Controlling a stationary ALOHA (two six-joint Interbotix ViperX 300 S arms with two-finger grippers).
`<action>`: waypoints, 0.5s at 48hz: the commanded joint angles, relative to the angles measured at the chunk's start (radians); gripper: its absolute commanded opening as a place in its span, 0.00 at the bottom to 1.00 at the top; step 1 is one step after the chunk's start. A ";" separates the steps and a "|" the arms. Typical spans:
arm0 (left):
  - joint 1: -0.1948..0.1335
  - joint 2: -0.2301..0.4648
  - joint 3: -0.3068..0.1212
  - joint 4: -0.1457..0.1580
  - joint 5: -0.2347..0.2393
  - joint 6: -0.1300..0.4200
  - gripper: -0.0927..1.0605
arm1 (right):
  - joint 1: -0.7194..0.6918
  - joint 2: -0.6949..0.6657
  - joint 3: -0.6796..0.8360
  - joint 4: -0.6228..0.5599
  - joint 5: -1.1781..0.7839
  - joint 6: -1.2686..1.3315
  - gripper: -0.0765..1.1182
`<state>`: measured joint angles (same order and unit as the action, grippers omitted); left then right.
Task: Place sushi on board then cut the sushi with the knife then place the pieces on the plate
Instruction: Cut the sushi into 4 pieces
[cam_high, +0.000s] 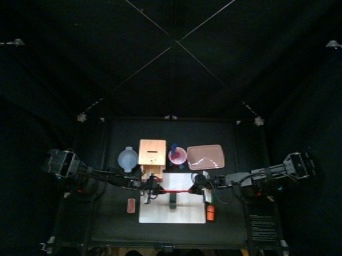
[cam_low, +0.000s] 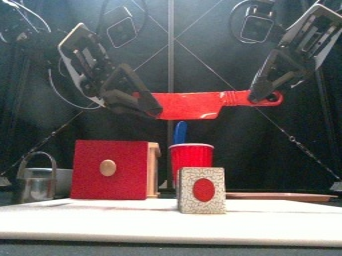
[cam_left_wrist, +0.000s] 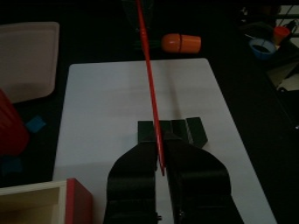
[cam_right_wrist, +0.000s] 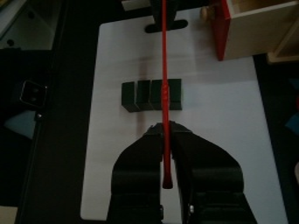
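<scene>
A red toy knife (cam_low: 195, 103) hangs level above the white cutting board (cam_low: 80, 215), held at both ends. My left gripper (cam_low: 138, 100) is shut on its blade end and my right gripper (cam_low: 263, 97) is shut on its handle. In both wrist views the knife runs as a thin red line (cam_left_wrist: 149, 79) (cam_right_wrist: 167, 79) from the jaws across the board. The sushi roll (cam_right_wrist: 156, 94) of dark green blocks lies on the board under the knife. Its end of white rice with a red centre (cam_low: 202, 190) faces the front. It also shows in the left wrist view (cam_left_wrist: 187, 131).
Behind the board stand the wooden box with a red drawer front (cam_low: 114, 168), the red cup (cam_low: 191, 157) holding a blue knife (cam_low: 181, 132), and the pink tray (cam_high: 205, 157). A blue-grey bowl (cam_high: 127, 158) sits back left. A small orange toy (cam_left_wrist: 181, 41) lies beyond the board's right end.
</scene>
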<state>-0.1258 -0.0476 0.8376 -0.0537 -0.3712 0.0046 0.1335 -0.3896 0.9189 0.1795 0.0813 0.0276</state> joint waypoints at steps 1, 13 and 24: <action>0.003 -0.012 -0.035 0.003 -0.009 0.002 0.42 | -0.002 -0.008 -0.028 -0.003 0.009 -0.002 0.39; 0.003 0.038 -0.046 0.003 -0.009 0.002 0.42 | 0.002 0.005 -0.018 -0.003 0.011 -0.002 0.39; -0.002 0.100 -0.075 0.005 -0.008 0.002 0.42 | 0.014 0.044 -0.008 0.009 0.014 0.000 0.39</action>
<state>-0.1289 0.0537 0.8023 -0.0522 -0.3728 0.0046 0.1396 -0.3482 0.9204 0.1825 0.0997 0.0291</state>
